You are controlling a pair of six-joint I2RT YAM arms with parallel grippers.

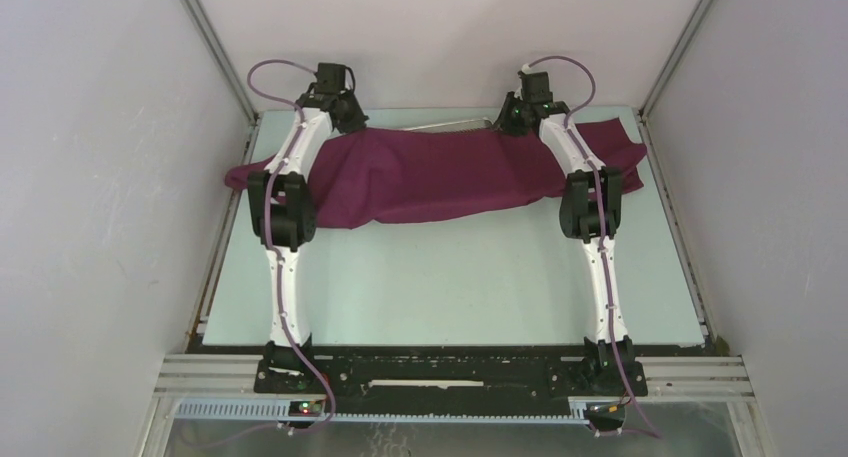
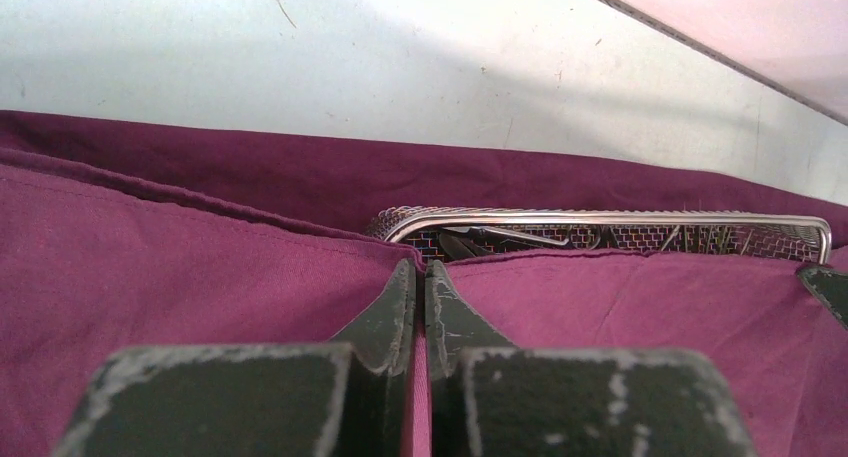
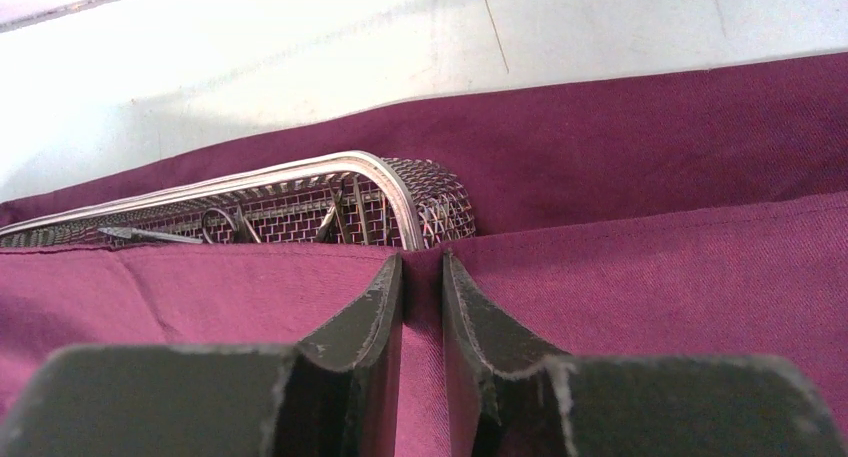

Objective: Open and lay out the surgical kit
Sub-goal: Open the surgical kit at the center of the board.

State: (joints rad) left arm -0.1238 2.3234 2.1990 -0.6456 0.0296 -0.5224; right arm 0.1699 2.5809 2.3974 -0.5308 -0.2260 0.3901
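Pinching woven maroon cloth (image 2: 200, 277), left end effector (image 2: 421, 272) and right end effector (image 3: 422, 267) face round-cornered mesh tray (image 2: 600, 220).

High view plus two wrist close-ups.
Overhead looks down from behind; both wrist cameras skim the cloth (image 2: 200, 267), sharing the tray (image 2: 620, 217).

Table (image 1: 450, 287): pale green top, matte. White panels box it in: left wall (image 1: 90, 177), back wall (image 1: 450, 37), right wall (image 1: 780, 177). Aluminium post (image 1: 215, 49) rises from the far-left corner, second post (image 1: 679, 42) from the far-right corner. Aluminium rail (image 1: 200, 375) runs along the near edge, with slotted grey cable duct (image 1: 230, 409) just in front. Wrist views show faint scratches and specks on the tabletop along the far edge.
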